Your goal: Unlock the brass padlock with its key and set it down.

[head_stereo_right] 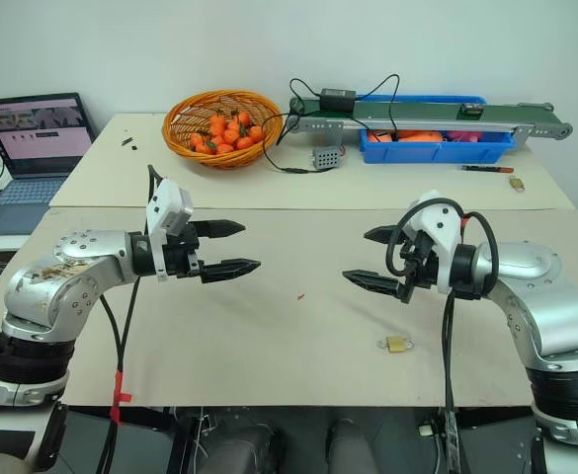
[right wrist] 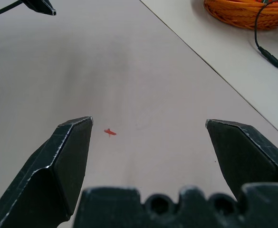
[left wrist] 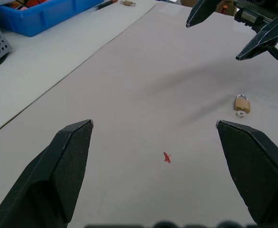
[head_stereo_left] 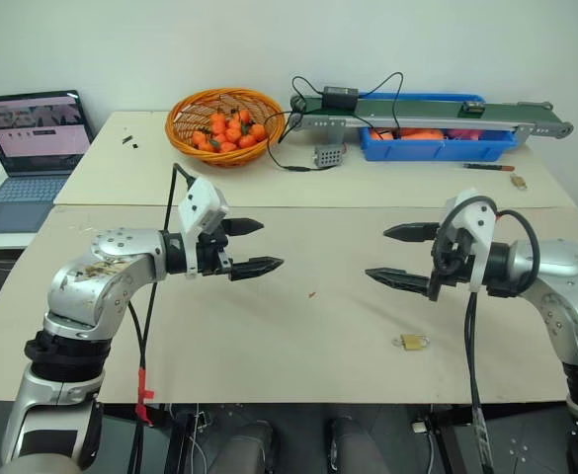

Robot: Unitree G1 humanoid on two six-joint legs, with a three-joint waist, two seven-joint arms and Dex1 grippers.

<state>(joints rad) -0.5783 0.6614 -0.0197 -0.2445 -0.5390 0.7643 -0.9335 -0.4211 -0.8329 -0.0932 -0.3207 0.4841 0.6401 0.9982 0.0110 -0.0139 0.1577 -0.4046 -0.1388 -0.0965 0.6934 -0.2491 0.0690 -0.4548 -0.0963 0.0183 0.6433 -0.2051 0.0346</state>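
left wrist view, brass padlock (left wrist: pixel 242 104) small, key indistinct

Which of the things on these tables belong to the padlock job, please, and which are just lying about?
For the job:
- brass padlock, lying on the near table
- left claw, open
- right claw, open

Lying about:
- basket of oranges
- laptop
- blue tray
- conveyor
- pen
- small red mark
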